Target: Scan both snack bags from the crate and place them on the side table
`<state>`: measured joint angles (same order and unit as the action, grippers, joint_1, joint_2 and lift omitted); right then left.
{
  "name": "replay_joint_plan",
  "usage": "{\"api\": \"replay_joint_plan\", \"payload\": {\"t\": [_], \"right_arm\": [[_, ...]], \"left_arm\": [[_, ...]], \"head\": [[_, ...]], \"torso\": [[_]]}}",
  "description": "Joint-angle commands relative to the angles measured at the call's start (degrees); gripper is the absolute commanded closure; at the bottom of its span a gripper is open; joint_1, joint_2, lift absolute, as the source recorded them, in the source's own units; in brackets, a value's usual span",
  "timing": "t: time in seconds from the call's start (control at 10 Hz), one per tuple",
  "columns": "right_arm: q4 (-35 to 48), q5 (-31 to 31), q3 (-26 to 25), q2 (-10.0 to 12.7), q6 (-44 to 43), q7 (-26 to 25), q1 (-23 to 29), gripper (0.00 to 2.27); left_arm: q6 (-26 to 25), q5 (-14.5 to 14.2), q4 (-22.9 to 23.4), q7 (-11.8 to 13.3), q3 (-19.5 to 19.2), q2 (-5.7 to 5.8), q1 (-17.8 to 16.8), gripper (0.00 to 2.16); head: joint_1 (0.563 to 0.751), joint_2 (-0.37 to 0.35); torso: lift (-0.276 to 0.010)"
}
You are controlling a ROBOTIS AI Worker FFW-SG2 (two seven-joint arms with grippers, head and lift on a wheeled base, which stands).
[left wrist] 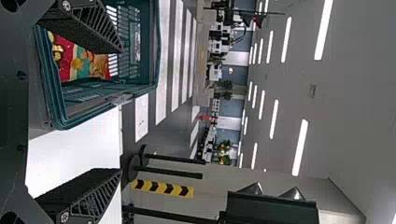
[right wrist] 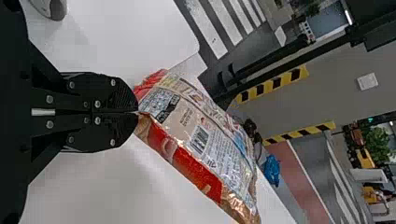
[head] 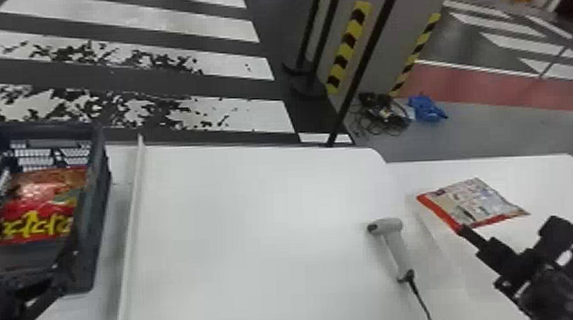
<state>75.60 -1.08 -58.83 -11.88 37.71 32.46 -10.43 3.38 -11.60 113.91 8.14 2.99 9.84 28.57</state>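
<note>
In the head view my left gripper (head: 32, 257) is at the near part of the dark crate (head: 101, 195), in which a red snack bag (head: 41, 204) lies. The left wrist view has the left gripper (left wrist: 119, 109) with fingers wide apart and the crate (left wrist: 53, 105) past them, the bag (left wrist: 81, 60) inside it. Over the side table at the right, my right gripper (head: 461, 230) holds the other snack bag (head: 478, 200) by an edge. In the right wrist view the right gripper (right wrist: 137, 112) is shut on that bag (right wrist: 187, 133), its barcode side showing.
A grey handheld scanner (head: 393, 244) lies on the white table (head: 256, 226), left of the side table (head: 545, 175), its cable running to the near edge. A raised white strip (head: 130, 222) stands between crate and scanner. Posts rise behind the table.
</note>
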Motion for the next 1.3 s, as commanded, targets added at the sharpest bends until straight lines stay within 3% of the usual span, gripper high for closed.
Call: {"api": "replay_joint_plan", "payload": {"t": [0.0, 0.2, 0.3, 0.5, 0.7, 0.8, 0.9, 1.2], "right_arm": [[-4.49, -0.07, 0.47, -1.48, -0.48, -2.84, -0.03, 2.23], [-8.54, 0.11, 0.65, -2.54, -4.88, -5.83, -0.21, 2.16], [-9.24, 0.28, 0.65, -2.63, -5.75, -6.80, -0.21, 1.86], [-9.24, -0.07, 0.83, -2.54, -6.11, -6.80, -0.12, 0.00], [-8.45, -0.07, 0.39, -1.84, -8.57, -8.38, 0.32, 0.04], [-6.25, 0.28, 0.03, -0.34, -10.15, -8.38, 1.20, 0.06], [-2.12, 0.90, 0.83, 1.59, -12.26, -8.38, 2.96, 0.06], [13.17, 1.60, 4.25, 10.73, -12.79, -7.24, 7.53, 0.06]], "left_arm": [[0.00, 0.00, 0.17, 0.03, 0.00, 0.00, 0.17, 0.09], [0.00, 0.00, 0.26, 0.03, 0.00, 0.00, 0.34, 0.09], [-0.18, 0.00, 0.35, 0.03, 0.00, 0.09, 0.34, 0.09], [-0.18, 0.09, 0.61, 0.03, 0.09, 0.09, 0.34, 0.09], [-0.18, 0.09, 1.05, 0.03, -0.09, 0.09, 0.61, 0.09], [-0.18, 0.09, 1.40, 0.03, -0.18, 0.09, 0.69, 0.09], [-0.18, 0.09, 1.66, 0.03, -0.18, 0.18, 0.69, 0.09], [-0.18, 0.18, 2.37, -0.06, -0.53, 0.18, 1.22, 0.09]], "head": [[0.695, -0.350], [0.695, -0.350], [0.695, -0.350], [0.695, -0.350], [0.695, -0.350], [0.695, -0.350], [0.695, -0.350], [0.695, -0.350]], "torso": [[-0.098], [-0.098], [-0.098], [-0.098], [-0.098], [-0.098], [-0.098], [-0.098]]}}
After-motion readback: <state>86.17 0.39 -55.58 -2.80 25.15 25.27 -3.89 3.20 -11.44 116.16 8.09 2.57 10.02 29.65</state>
